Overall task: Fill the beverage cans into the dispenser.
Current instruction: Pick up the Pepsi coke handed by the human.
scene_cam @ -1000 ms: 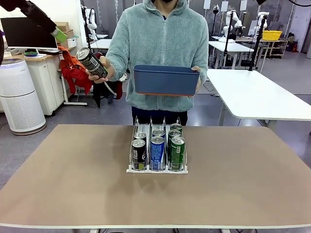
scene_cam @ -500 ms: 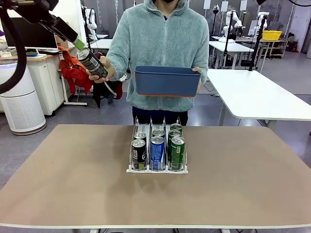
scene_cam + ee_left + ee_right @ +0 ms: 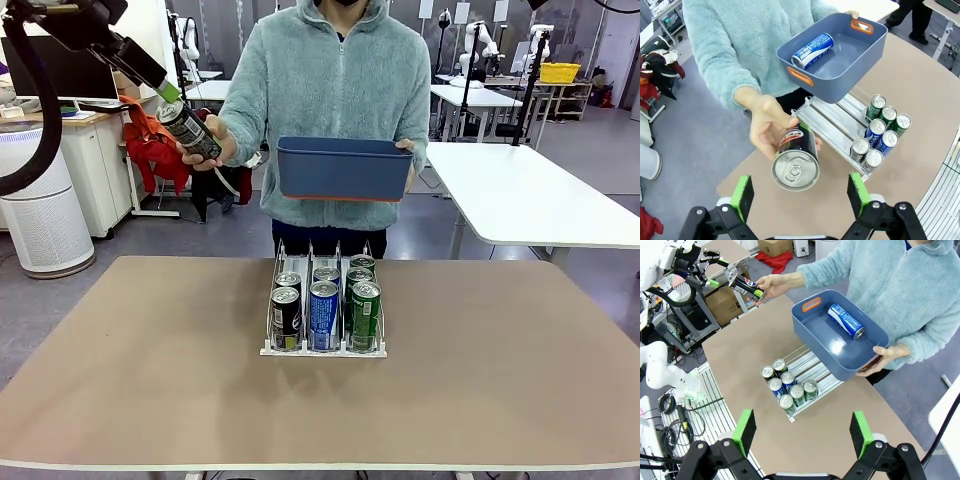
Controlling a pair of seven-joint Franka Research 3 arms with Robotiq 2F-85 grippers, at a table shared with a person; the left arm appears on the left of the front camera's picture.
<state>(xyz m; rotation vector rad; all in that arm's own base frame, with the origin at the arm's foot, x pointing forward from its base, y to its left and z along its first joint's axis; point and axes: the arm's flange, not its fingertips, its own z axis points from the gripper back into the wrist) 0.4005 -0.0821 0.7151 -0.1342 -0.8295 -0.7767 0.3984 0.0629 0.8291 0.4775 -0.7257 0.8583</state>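
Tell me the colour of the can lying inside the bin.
Blue and white can, silver top; clearest in the right wrist view.

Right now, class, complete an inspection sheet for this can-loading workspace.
Surface: tan table.
Job's things: dispenser holds seven cans, two black, two blue, three green; person's hand offers a black can; blue-and-white can lies in the held blue bin.
Clutter: nothing seen.
Grippers: left gripper open, facing the offered can's top; right gripper open, above the table.
Cables: black hose loops off the left arm.
Surroundings: white air purifier, white tables.
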